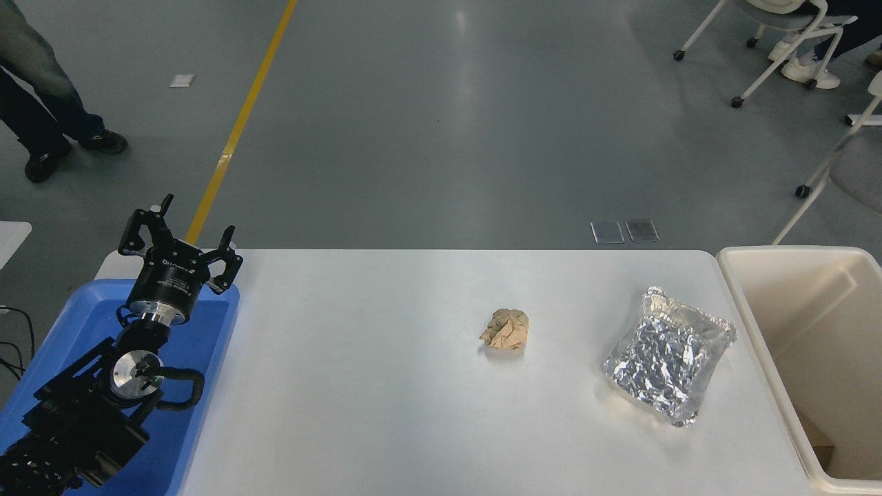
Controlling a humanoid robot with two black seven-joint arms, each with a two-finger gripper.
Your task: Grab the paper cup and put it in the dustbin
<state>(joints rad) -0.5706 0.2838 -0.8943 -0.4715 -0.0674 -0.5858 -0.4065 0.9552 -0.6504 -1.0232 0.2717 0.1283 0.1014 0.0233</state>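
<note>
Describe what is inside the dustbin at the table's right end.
Inside the dustbin only smooth cream walls show, plus a small brown piece low by the near-left wall. The bottom is cut off by the picture's edge, so no paper cup can be confirmed.

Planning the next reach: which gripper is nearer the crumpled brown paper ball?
Only the left gripper can be judged: it hangs open over the blue tray, well off to the left of the brown paper ball. The right gripper is out of view.

Paper ball point(506, 329) – left of foil bag point(667, 361)
</note>
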